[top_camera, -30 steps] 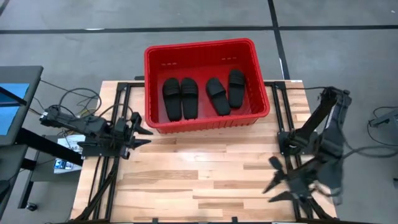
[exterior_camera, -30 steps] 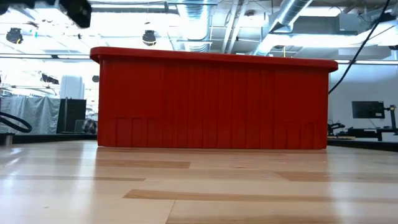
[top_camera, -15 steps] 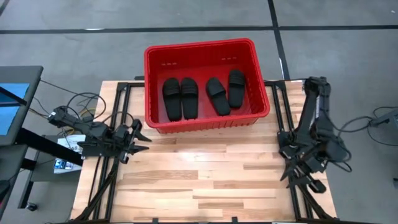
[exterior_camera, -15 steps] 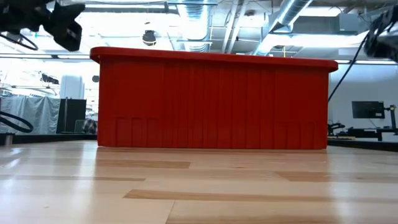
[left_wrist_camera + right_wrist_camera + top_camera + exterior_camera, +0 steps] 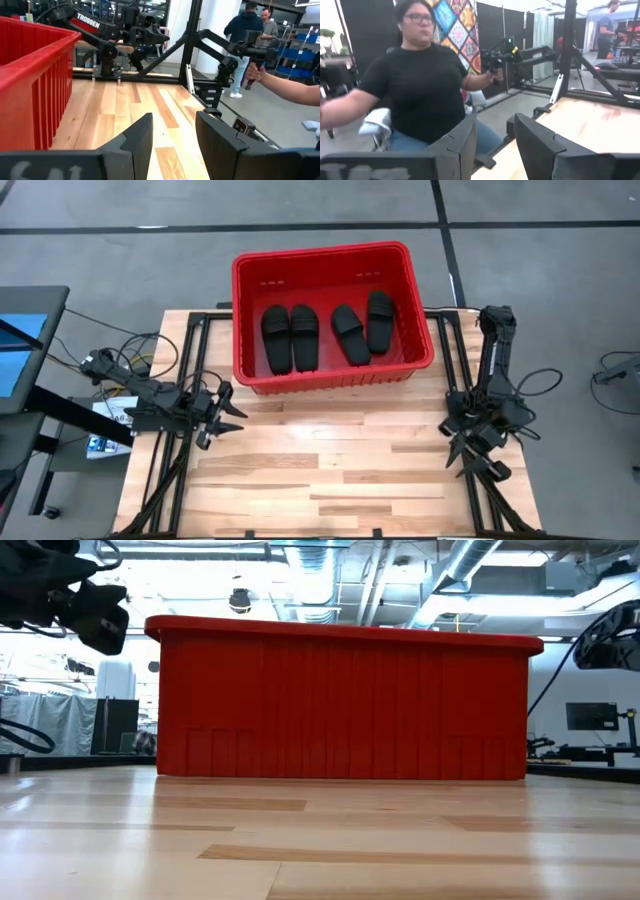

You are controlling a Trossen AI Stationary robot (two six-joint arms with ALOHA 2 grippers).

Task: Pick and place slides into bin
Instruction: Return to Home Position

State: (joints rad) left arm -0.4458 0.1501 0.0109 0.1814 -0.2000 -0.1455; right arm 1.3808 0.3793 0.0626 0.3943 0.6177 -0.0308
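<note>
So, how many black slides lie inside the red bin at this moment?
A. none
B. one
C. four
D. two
C: the high view shows four black slides lying on the floor of the red bin, two toward its left side and two toward its right.

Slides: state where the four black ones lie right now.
In the high view all four slides lie in two pairs inside the red bin, at the middle of the table's far edge.
</note>
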